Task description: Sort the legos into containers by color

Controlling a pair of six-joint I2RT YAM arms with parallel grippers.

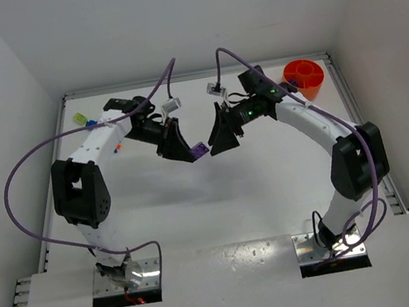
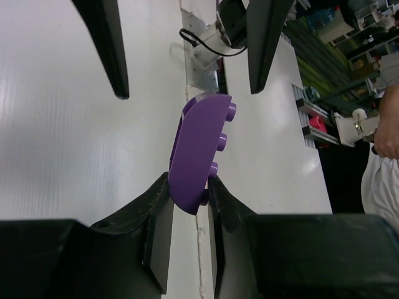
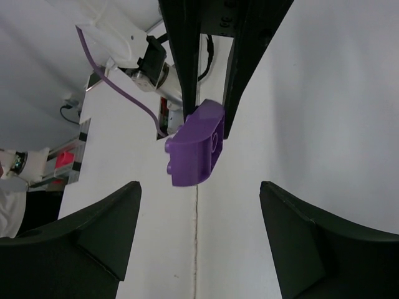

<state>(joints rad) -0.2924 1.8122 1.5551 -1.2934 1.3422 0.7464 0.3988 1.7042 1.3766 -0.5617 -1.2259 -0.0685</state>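
Orange plastic bowl (image 1: 303,75), round and walled inside, sits far right on the desk (image 1: 272,189); we can't see its contents. Our left claw (image 2: 190,192) pinches a glossy, studded purple lego (image 2: 201,140); the right claw (image 3: 199,187) gapes wide.

Purple brick (image 2: 199,149) partly hidden
Left gripper (image 2: 189,184) fingers (image 2: 156,218) cover its lower end; the loose legos (image 1: 84,119) look too small to read

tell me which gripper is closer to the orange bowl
Right. The right gripper hangs left of the bowl and nearer the arm bases; the left gripper, holding a purple brick, is farther left.
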